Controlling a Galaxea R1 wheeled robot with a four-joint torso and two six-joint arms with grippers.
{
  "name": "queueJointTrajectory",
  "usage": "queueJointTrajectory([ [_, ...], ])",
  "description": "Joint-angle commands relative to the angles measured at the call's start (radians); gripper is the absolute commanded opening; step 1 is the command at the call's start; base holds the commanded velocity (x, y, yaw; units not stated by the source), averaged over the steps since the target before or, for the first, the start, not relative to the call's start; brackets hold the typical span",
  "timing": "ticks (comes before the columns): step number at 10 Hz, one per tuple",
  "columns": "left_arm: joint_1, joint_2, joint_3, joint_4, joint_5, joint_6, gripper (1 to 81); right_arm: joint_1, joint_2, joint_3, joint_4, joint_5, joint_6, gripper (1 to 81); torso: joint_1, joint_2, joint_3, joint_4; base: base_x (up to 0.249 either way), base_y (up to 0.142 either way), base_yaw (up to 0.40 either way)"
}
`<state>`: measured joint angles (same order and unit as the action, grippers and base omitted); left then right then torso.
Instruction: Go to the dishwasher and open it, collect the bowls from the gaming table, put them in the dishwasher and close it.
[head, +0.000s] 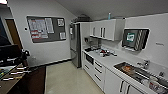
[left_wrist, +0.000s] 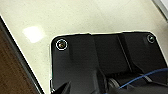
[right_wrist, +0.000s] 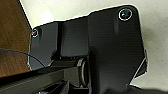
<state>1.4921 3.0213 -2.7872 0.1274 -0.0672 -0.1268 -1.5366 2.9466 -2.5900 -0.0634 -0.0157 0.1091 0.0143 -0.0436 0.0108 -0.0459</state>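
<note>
- The kitchenette runs along the right of the head view: a white counter (head: 110, 61) with white lower cabinets (head: 113, 83) beneath it, a sink (head: 140, 72) set in near the camera, and a steel fridge (head: 75, 45) at the far end by the wall.
- The dishwasher cannot be picked out for certain. A small dark-fronted panel (head: 89, 59) sits under the counter just beside the fridge, but it is too blurred to say whether that is it.
- Judged from the task, a built-in door of that kind will be heavy, stiff and hinged low, with a smooth metal front that would slip under the pads. The bar handle is the place to take hold, near its middle, with a steady outward and downward pull.
- A table-football table (head: 10, 75) with rods shows at the left edge. No bowls can be made out anywhere.
- Both wrist views look down on pale floor (left_wrist: 82, 17) beside a dark brown surface (right_wrist: 12, 32). Whether either gripper's fingers are apart or together, I cannot tell.
</note>
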Motion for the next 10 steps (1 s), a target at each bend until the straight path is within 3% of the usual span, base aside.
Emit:
queueJointTrajectory([
  [1,-0.057,-0.01,-0.005,0.0,0.046,0.007,81.1,0.055,-0.002,0.007,0.004,-0.044,0.001,81.1,0.0,0.0,0.0,0.0,0.0,0.0,0.35],
  [10,-0.057,-0.005,-0.005,-0.003,0.049,0.006,81.1,0.054,-0.005,0.004,0.004,-0.029,0.004,81.1,0.0,0.0,0.0,0.0,0.0,0.0,0.35],
])
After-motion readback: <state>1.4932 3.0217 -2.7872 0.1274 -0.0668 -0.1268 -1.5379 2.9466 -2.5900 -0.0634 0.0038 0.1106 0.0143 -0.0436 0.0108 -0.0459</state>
